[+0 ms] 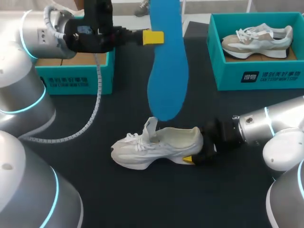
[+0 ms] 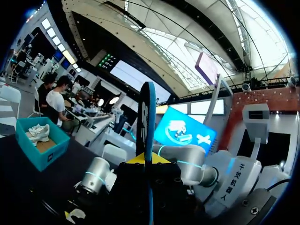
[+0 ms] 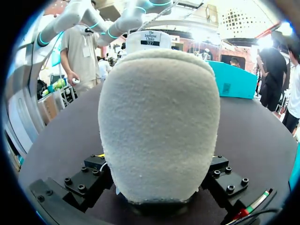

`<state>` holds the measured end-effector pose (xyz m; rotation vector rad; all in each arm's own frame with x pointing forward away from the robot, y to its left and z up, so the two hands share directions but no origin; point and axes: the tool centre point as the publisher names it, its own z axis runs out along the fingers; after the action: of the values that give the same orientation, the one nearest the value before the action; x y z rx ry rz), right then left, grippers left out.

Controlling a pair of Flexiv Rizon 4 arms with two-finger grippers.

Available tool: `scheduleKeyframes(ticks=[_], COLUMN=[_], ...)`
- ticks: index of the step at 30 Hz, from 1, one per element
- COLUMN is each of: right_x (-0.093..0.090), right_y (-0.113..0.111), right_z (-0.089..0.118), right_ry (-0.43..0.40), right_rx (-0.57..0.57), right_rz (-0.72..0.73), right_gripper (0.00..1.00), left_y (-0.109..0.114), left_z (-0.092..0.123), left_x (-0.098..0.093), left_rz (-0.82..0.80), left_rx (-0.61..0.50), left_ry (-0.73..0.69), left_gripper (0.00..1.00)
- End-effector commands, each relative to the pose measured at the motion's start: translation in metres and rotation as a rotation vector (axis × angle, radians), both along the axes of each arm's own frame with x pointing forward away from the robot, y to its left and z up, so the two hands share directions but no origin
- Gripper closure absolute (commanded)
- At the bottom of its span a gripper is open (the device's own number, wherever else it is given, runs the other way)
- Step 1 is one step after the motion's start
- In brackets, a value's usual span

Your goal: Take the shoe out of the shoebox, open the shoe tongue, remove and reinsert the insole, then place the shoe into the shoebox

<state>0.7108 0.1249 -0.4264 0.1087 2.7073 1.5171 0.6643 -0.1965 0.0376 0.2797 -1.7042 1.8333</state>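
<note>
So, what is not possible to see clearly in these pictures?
- Head view: the inside of the left shoebox, covered by the left arm.
- Head view: the top end of the blue insole, cut off by the edge.
- Right wrist view: the fingertips of the right gripper, hidden behind the heel of the white shoe.

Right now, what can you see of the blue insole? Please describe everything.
The blue insole is a thin, flat, foot-shaped piece, smooth and probably foam. It is held in the air by the left gripper, which is shut on its narrower part. Its broad rounded end points toward the opening of the white shoe lying below it. I cannot tell whether it touches the shoe. In the left wrist view it is seen edge-on, standing straight up from the gripper.
</note>
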Motion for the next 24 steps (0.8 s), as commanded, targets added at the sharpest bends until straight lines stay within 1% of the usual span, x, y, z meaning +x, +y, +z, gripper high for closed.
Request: scheduleKeyframes(ticks=[1,2,4,8,11,14,18,24], right_x=[0.000,0.000,0.000,0.000,0.000,0.000,0.000,0.000], right_y=[0.003,0.003,0.003,0.003,0.003,0.003,0.003,0.003], right_z=[-0.006,-0.006,-0.006,-0.006,-0.006,-0.006,-0.006,-0.006], right_ry=[-0.001,-0.001,-0.001,-0.001,-0.001,-0.001,-0.001,-0.001], right_rx=[-0.005,-0.005,-0.005,-0.005,-0.005,-0.005,-0.005,-0.005], right_rz=[-0.002,-0.002,-0.002,-0.002,-0.002,-0.002,-0.002,-0.002], right_gripper=[1.00,1.00,1.00,1.00,1.00,1.00,1.00,1.00], left_y=[0.001,0.000,-0.001,-0.004,-0.006,-0.008,-0.010,-0.010], left_z=[0.014,0.017,0.020,0.026,0.033,0.038,0.038,0.040], left_x=[-0.025,-0.030,-0.039,-0.050,-0.059,-0.068,-0.072,-0.085], left_rz=[-0.018,-0.012,-0.030,-0.015,-0.034,-0.092,-0.110,-0.119], left_rx=[0.020,0.016,0.021,0.033,0.019,-0.023,-0.017,-0.016], left_ry=[0.077,0.116,0.144,0.195,0.238,0.283,0.299,0.318], left_gripper=[1.00,1.00,1.00,1.00,1.00,1.00,1.00,1.00])
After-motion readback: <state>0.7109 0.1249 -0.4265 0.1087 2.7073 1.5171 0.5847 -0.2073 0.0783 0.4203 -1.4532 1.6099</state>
